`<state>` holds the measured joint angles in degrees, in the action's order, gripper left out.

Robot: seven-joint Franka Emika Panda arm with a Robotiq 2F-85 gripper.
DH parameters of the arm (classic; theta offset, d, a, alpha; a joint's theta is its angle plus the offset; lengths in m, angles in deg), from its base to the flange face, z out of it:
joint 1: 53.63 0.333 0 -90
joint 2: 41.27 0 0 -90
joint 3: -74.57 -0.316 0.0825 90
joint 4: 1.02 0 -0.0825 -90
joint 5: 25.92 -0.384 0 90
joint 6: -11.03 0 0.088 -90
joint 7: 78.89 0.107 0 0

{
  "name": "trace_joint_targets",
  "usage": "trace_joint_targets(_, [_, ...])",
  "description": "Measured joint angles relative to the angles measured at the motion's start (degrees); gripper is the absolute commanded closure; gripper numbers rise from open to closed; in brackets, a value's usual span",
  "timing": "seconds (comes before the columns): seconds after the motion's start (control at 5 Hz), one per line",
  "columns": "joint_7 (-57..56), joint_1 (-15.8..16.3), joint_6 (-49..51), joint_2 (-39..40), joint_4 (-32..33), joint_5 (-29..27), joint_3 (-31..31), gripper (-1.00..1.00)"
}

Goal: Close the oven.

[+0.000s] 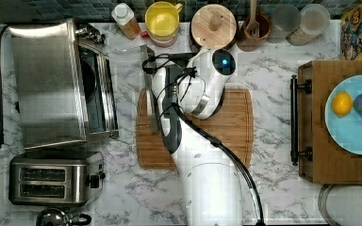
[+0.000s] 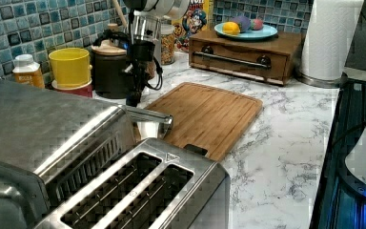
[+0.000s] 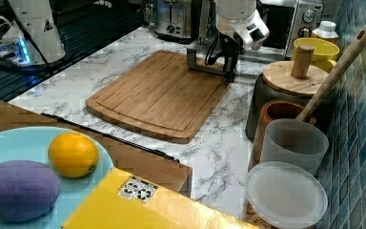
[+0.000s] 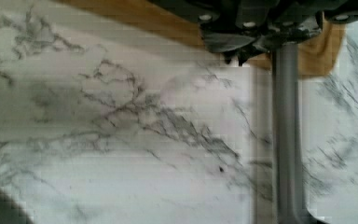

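The oven (image 1: 47, 80) stands at the top view's left, its glass door dropped open and lying flat. The door's metal bar handle (image 1: 149, 89) reaches over the edge of the wooden cutting board (image 1: 226, 127). My gripper (image 2: 134, 98) points down at the counter just beside the middle of the handle (image 2: 147, 114), with its fingers together and nothing between them. In the right view the gripper (image 3: 229, 74) hangs in front of the handle (image 3: 202, 67). The wrist view has the grey handle bar (image 4: 286, 140) running beside the gripper (image 4: 235, 56), apart from it.
A two-slot toaster (image 1: 52, 179) sits next to the oven. Along the back wall stand a yellow mug (image 1: 162, 21), a wood-lidded canister (image 1: 213, 26) and jars. A wooden drawer box (image 1: 311, 117) with a blue plate of fruit (image 1: 353, 127) is at the top view's right.
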<state>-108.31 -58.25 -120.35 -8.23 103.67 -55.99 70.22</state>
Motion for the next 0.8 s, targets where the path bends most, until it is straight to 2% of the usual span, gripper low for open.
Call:
trace_joint_targets(0.2, [0.00,-1.18,0.84,-1.15,-0.17,-3.30,-0.95,1.00])
trace_joint_targets(0.6, [1.79,-1.30,11.78,-0.08,-3.47,-1.65,-1.30,1.00])
trace_joint_targets(0.8, [6.49,-0.76,12.67,2.29,-5.26,-1.15,-1.21,1.00])
